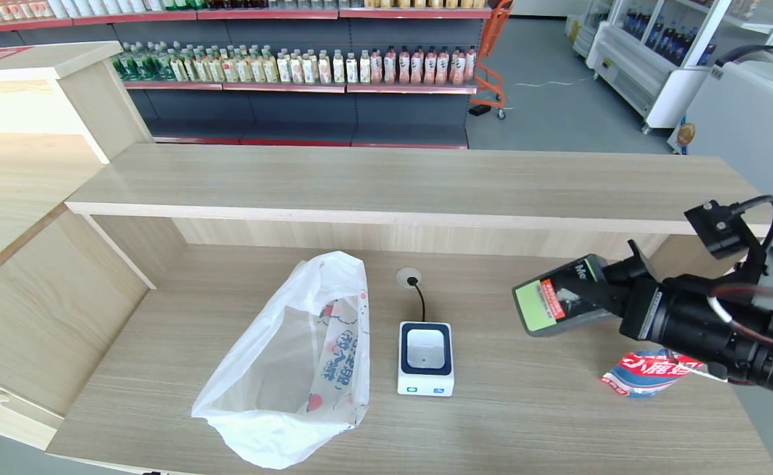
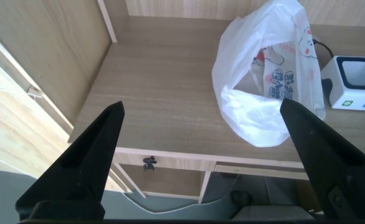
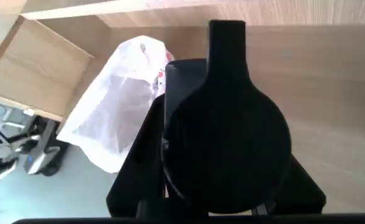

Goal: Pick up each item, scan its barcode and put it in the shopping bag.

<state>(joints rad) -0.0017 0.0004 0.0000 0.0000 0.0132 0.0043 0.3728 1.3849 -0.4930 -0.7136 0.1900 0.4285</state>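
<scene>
Head view: right hand (image 1: 609,293) clamped on dark box (image 1: 558,300), aloft right of scanner (image 1: 426,356), likely lining up its label; shopping bag (image 1: 294,369) lies open on tabletop (image 1: 545,422), ready for it; left wrist view: left hand (image 2: 201,109) spread apart, parked near bag; right wrist view: box between camera and bag.

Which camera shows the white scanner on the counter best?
The head view: the scanner sits whole, window up. The left wrist view catches it at the picture's edge; in the right wrist view the right gripper and its box cover it.
</scene>
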